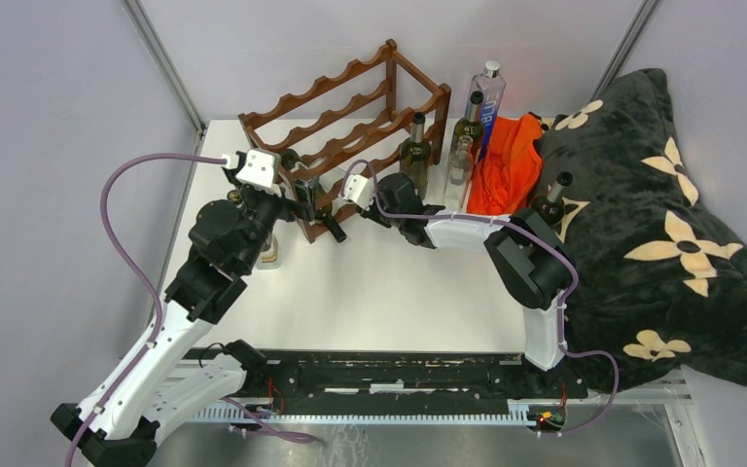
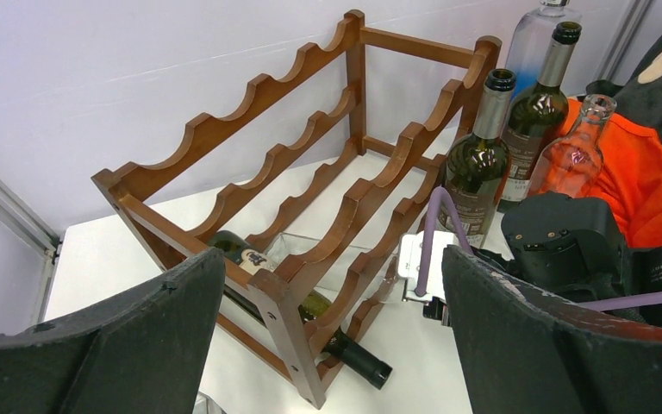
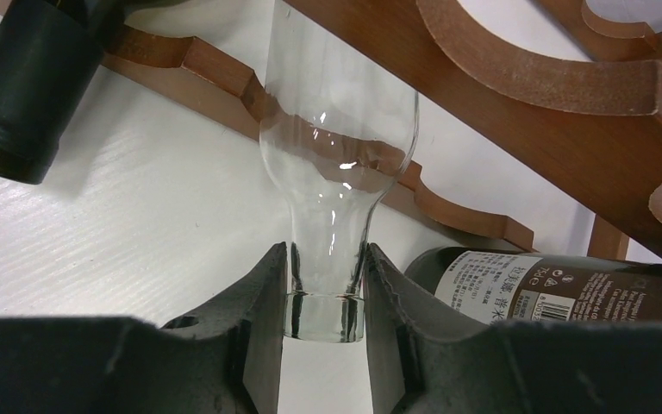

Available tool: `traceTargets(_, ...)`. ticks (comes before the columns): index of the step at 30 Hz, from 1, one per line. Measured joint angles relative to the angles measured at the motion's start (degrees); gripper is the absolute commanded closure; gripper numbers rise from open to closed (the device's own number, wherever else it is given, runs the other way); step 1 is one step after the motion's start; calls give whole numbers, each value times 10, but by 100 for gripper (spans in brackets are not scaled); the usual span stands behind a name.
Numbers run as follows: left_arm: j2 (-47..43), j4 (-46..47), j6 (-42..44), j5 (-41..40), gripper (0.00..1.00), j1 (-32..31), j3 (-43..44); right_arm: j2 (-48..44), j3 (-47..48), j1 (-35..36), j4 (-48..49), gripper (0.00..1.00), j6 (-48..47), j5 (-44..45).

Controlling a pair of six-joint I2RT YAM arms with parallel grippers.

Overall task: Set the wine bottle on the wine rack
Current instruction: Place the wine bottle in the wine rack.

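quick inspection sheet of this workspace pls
surface: white table
job's things: wine rack at the back; clear bottle and dark bottle lying in its bottom tier
clutter: upright bottles, orange cloth, black flowered blanket on the right
grippers: left gripper open, near the rack; right gripper shut on the clear bottle's neck
cables: purple cable looping off each arm
surroundings: pale walls, metal posts
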Motion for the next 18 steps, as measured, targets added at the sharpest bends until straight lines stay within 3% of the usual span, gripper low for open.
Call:
traceTargets(7,-3,0,1,1,0,1,-1,-2,0,0,-4,100,17,0)
traceTargets(18,-7,1,2,2,0,8,-4,-43,-97,17,74,100,103,47)
